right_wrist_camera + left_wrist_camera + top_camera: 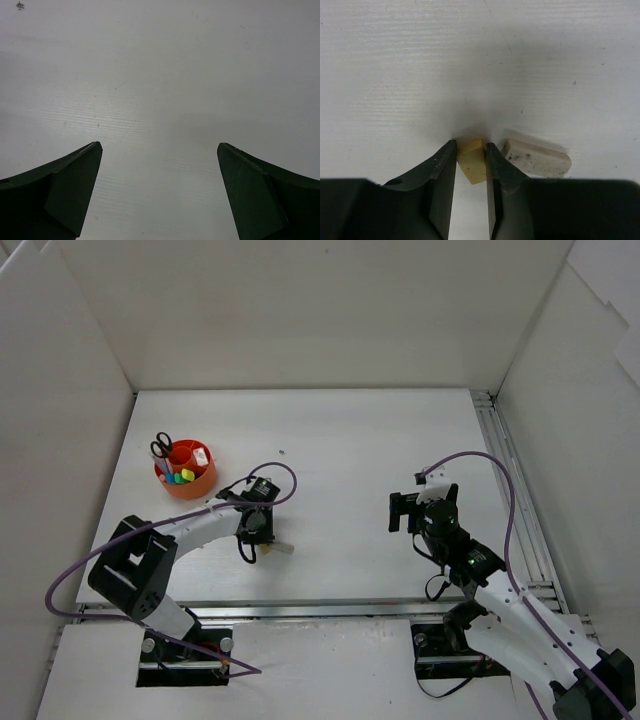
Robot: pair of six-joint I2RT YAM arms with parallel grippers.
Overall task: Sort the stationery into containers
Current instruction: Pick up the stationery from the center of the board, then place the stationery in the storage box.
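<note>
White table (350, 440), 2 arms on it. The right gripper (160, 150) sits well off to the right of the orange-red holder (186, 474), jaws spread wide over bare tabletop, nothing in them. The left gripper (471, 146) is near the holder, down-right of it toward the bases, clamped on a little beige eraser (472, 161) that's lying on the table, 1 finger against each side. The holder's got black-handled scissors (160, 447) poking out its far-left side, plus highlighters (180, 476). A grey-white eraser (536, 158) lies just beside the beige one, on the side away from the holder.
</note>
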